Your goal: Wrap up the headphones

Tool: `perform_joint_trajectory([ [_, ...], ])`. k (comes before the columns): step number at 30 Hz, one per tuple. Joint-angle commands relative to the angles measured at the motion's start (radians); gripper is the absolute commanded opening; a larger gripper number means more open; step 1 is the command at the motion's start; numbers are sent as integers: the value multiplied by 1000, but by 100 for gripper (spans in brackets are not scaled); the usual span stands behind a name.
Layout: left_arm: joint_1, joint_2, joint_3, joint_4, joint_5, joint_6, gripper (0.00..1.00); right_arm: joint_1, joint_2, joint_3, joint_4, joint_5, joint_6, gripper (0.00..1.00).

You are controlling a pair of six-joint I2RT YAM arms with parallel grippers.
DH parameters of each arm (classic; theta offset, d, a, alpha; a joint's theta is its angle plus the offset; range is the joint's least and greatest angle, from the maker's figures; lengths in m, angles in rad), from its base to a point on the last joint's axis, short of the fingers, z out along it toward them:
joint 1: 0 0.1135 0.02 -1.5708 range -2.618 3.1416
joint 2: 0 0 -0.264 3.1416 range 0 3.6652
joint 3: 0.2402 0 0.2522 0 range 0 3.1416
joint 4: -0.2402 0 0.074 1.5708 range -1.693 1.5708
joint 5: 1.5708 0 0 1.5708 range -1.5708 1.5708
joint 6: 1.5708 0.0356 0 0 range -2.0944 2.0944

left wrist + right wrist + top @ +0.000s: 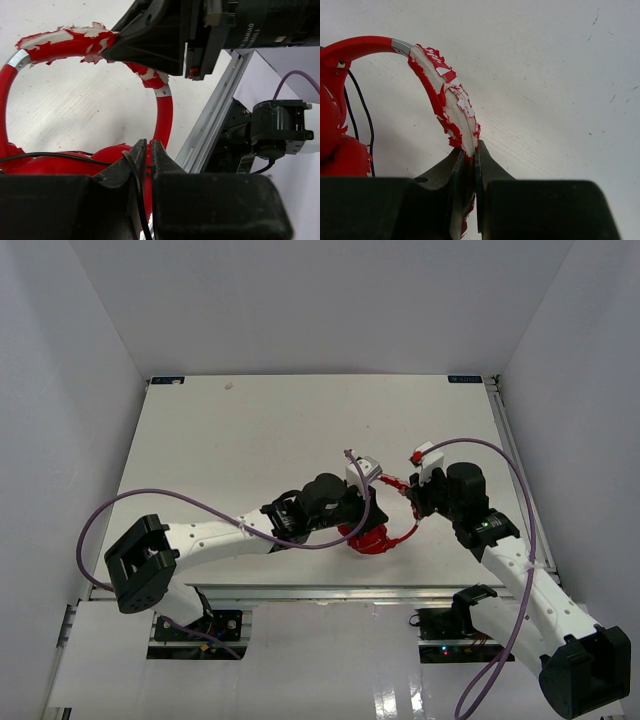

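The headphones are gripped by their peeling headband, clamped between the closed fingers of the right gripper. Their thin black cable is threaded through the narrow slit of the left gripper; whether it is pinched cannot be told. The headphones are held up over the table, a little right of centre.

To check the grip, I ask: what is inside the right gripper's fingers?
The peeling headband of the red headphones is clamped between the right gripper's fingers. Its continuation beyond them is hidden by the gripper body.
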Motion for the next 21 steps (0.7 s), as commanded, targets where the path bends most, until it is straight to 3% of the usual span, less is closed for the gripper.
perform_joint_trajectory([
  [1, 39, -62, 28, -29, 17, 10, 20, 8, -28, 17, 25, -73, 26, 8],
  [21, 95, 19, 137, -86, 67, 65, 26, 12, -40, 11, -1, -139, 29, 8],
])
